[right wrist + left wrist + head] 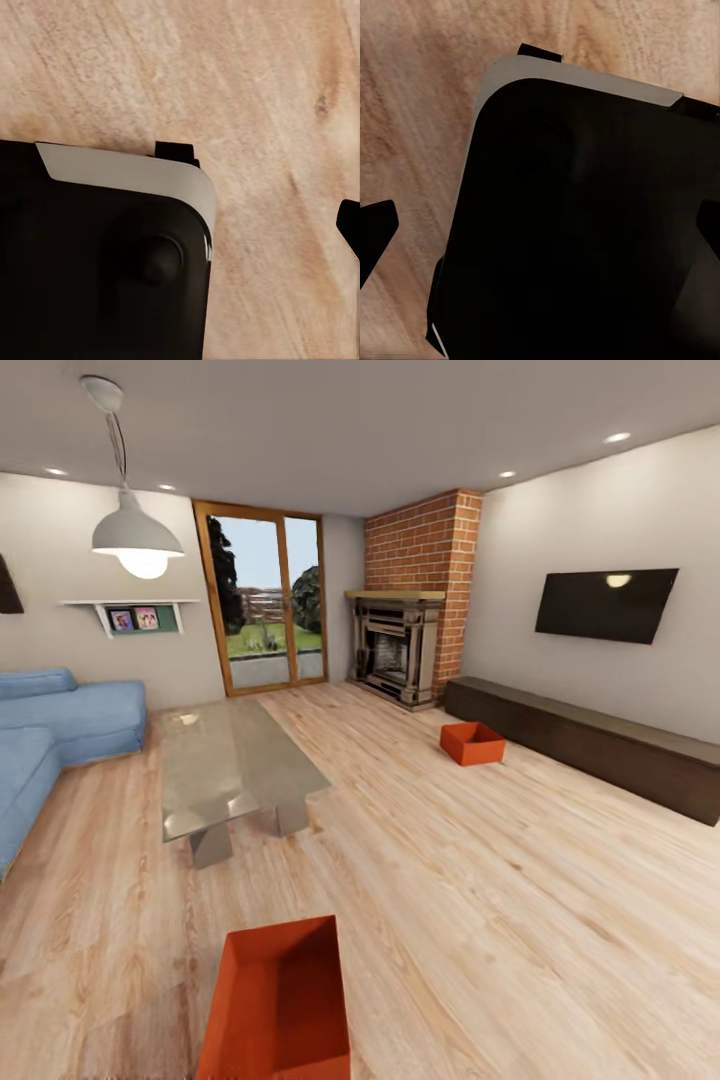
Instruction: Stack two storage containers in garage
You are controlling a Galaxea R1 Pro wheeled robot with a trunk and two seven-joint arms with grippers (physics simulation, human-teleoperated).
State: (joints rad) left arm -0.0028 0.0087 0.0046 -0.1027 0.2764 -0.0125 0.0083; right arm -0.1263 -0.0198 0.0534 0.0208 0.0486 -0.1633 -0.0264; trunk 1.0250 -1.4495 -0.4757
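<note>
I am in the living room, on its light wood-plank floor [480,900]. One orange-red storage container [275,1005] stands just ahead of me at the lower edge of the head view, open side up and empty. The second storage container [472,743] sits farther off on the planks, near the fireplace and the low cabinet. In the left wrist view my left gripper [540,225] hangs over my black base, its dark fingertips [375,232] far apart with nothing between them. In the right wrist view my right gripper [180,225] shows one fingertip [351,225] at the picture's edge, holding nothing.
A glass coffee table [235,760] stands ahead on the left, with a blue sofa [60,730] to the left of it. A brick fireplace [400,645] and a long dark cabinet [600,745] line the right wall under a TV [605,605]. A glazed door [265,600] is at the back.
</note>
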